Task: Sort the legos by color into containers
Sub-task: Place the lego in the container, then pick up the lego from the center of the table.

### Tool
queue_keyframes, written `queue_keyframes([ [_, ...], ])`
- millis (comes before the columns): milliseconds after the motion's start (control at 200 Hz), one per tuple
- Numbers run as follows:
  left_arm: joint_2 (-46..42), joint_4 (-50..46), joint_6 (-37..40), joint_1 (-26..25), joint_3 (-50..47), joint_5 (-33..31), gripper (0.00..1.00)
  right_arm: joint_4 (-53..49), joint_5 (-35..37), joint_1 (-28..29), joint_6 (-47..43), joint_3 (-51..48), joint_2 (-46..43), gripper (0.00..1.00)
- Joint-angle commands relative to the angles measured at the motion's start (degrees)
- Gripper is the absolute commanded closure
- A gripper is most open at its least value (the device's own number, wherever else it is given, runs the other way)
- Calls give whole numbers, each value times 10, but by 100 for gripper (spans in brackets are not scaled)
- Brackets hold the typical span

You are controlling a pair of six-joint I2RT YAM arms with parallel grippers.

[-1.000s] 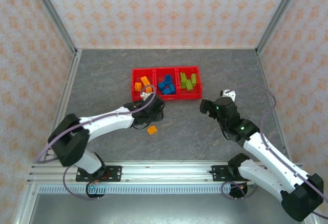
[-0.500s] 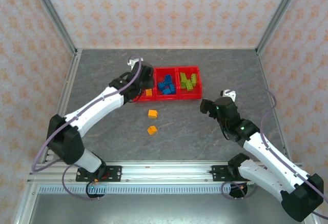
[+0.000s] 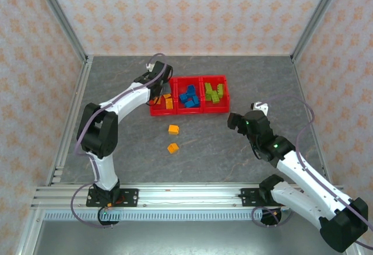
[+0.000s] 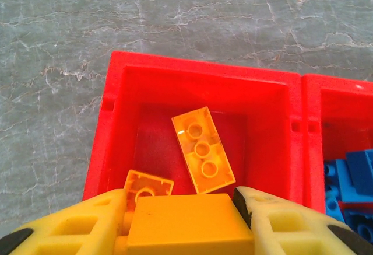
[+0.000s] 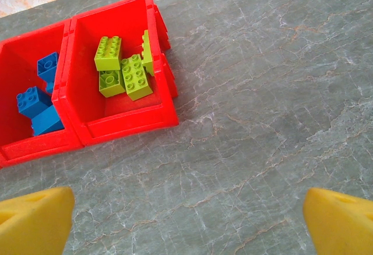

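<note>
Left wrist: left gripper clamps orange brick over leftmost bin; right gripper spread wide, green-brick bin at 11 o'clock.

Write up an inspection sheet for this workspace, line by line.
Surface: grey marbled table.
Job's things: three joined red bins; orange bricks in the left one, blue bricks in the middle, lime green bricks in the right; two loose orange bricks on the table in front of the bins.
Clutter: nothing seen.
Grippers: left gripper shut on an orange brick above the left bin; right gripper open over bare table.
Cables: lilac cables running along both arms.
Surroundings: patterned walls, metal frame posts, mounting rail at the near edge.
</note>
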Motion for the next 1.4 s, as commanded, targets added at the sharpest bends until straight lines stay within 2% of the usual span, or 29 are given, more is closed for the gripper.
queue_keyframes([
  [0,36,22,14,4,37,9,60,-2,9,3,2,-3,-4,0],
  [140,70,23,15,6,67,20,57,-2,7,3,1,-3,-2,0],
  [270,77,28,17,6,82,35,48,-3,8,3,1,-2,-2,0],
  [471,17,75,22,6,34,58,17,-4,9,3,2,-2,-2,0],
  [611,-61,78,22,6,-13,60,1,-2,8,2,1,-3,1,0],
  [856,-228,91,-11,-12,-194,88,1,-2,1,3,0,-2,4,0],
  [1026,-322,81,-33,-90,-304,59,1,-6,-2,3,0,0,4,0],
  [1206,-342,68,-84,-162,-374,39,1,-5,-6,3,-1,0,4,0],
  [1292,-335,77,-102,-171,-408,30,1,-5,-9,3,-1,-1,5,0],
  [1397,-320,113,-113,-172,-433,50,1,-7,-9,3,0,1,4,0],
])
